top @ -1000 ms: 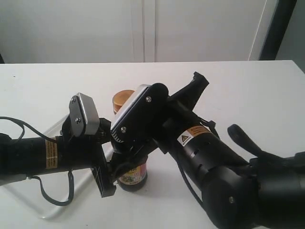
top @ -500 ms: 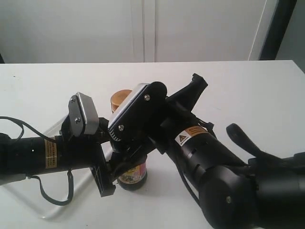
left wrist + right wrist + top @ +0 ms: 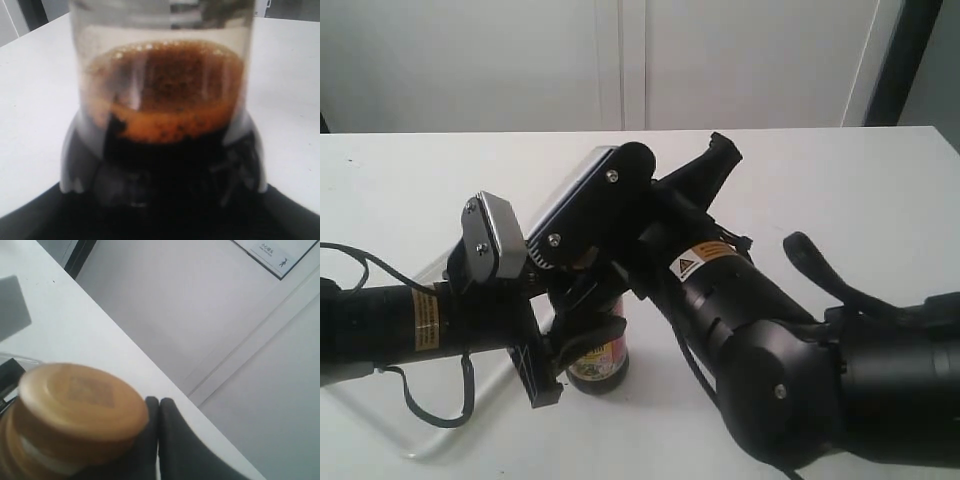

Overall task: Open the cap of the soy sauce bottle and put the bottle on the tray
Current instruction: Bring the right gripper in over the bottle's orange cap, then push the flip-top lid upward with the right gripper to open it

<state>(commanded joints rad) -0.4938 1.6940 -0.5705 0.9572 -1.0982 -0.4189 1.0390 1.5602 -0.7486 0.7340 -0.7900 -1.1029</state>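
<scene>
The soy sauce bottle [image 3: 599, 362] stands upright on the white table, its label showing below the arms. My left gripper [image 3: 560, 352] is shut on its body. The bottle fills the left wrist view, where its dark liquid [image 3: 165, 165] has orange foam on top. The orange-brown cap [image 3: 75, 407] is close in the right wrist view, with a pale band under the lid. My right gripper [image 3: 159, 403] is shut, its fingertips pressed together and resting against the cap's rim. In the exterior view the right arm hides the cap. The translucent tray [image 3: 428, 272] lies at the left behind my left arm.
The right arm's wrist camera mount [image 3: 582, 210] sits over the bottle top. A white wall [image 3: 620, 60] rises behind the table's far edge. A dark post [image 3: 900, 60] stands at the back right.
The right arm has shifted left and up over the bottle, so its camera mount now covers the cap in the exterior view. The bottle and the left arm stay in place.
</scene>
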